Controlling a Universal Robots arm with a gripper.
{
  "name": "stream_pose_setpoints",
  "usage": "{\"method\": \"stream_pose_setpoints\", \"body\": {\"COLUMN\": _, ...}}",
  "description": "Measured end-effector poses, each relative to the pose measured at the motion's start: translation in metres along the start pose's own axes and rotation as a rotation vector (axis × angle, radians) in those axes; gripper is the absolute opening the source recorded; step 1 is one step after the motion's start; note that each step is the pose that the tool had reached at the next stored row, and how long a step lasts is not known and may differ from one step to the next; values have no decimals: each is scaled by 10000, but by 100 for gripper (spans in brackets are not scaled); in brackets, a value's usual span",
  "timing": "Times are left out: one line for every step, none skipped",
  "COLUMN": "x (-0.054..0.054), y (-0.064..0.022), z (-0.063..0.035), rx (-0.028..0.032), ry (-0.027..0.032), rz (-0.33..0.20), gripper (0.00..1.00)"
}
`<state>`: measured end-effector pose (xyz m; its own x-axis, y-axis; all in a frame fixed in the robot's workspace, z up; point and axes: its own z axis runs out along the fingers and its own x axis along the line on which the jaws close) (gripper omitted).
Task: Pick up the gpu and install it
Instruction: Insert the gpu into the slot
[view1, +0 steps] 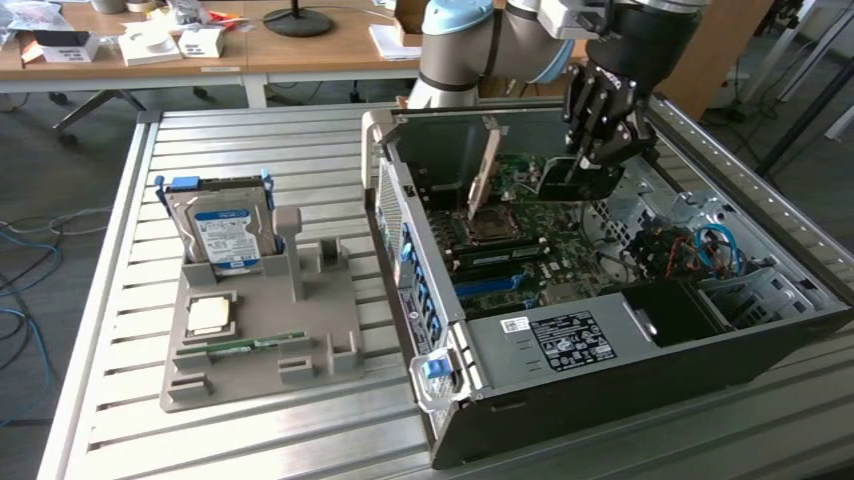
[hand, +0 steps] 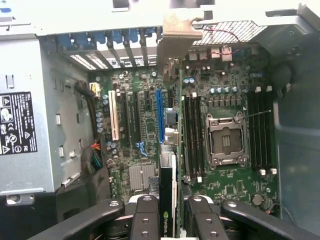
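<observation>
Currently, the gpu (view1: 585, 180) is being gripped edge-on between the closed fingers of the gripper (view1: 597, 152). It is being held inside the open computer case (view1: 667, 390), over the green motherboard (hand: 142, 135), near the blue slot (hand: 159, 114); whether it is touching cannot be told. On the slatted surface (view1: 240, 140) beside the case, a hard drive (view1: 220, 228) is being held upright by a grey holder (view1: 334, 300).

You can read NVIDIA on the gpu (hand: 165, 222) edge clamped in the gripper (hand: 172, 201). Beside the gripper, a black label (hand: 17, 122) on the power supply (hand: 45, 70) shows warning triangles, its text unreadable.
</observation>
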<state>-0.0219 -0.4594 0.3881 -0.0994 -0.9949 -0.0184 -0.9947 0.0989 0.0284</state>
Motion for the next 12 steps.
{"method": "stream_pose_setpoints", "body": {"x": 0, "y": 0, "z": 1, "rx": 26, "ry": -3, "rz": -53, "gripper": 26}}
{"method": "stream_pose_setpoints", "body": {"x": 0, "y": 1, "z": 3, "rx": 61, "ry": -7, "rz": -97, "gripper": 26}}
{"method": "stream_pose_setpoints", "body": {"x": 0, "y": 1, "z": 5, "rx": 100, "ry": -12, "rz": -139, "gripper": 26}}
{"method": "stream_pose_setpoints", "body": {"x": 0, "y": 1, "z": 7, "rx": 137, "ry": -18, "rz": -183, "gripper": 26}}
{"method": "stream_pose_setpoints", "body": {"x": 0, "y": 1, "z": 9, "rx": 174, "ry": -22, "rz": -238, "gripper": 26}}
{"method": "stream_pose_setpoints", "body": {"x": 0, "y": 1, "z": 10, "rx": 205, "ry": -25, "rz": -295, "gripper": 26}}
{"method": "stream_pose_setpoints", "body": {"x": 1, "y": 1, "z": 12, "rx": 235, "ry": -28, "rz": -347, "gripper": 26}}
{"method": "stream_pose_setpoints", "body": {"x": 1, "y": 3, "z": 15, "rx": 261, "ry": -30, "rz": -391, "gripper": 26}}
{"method": "stream_pose_setpoints", "body": {"x": 1, "y": 9, "z": 20, "rx": 277, "ry": -35, "rz": -419, "gripper": 26}}
{"method": "stream_pose_setpoints", "body": {"x": 2, "y": 17, "z": 25, "rx": 280, "ry": -36, "rz": -433, "gripper": 26}}
{"method": "stream_pose_setpoints", "body": {"x": 3, "y": 22, "z": 31, "rx": 279, "ry": -33, "rz": -440, "gripper": 26}}
{"method": "stream_pose_setpoints", "body": {"x": 3, "y": 24, "z": 40, "rx": 279, "ry": -32, "rz": -445, "gripper": 26}}
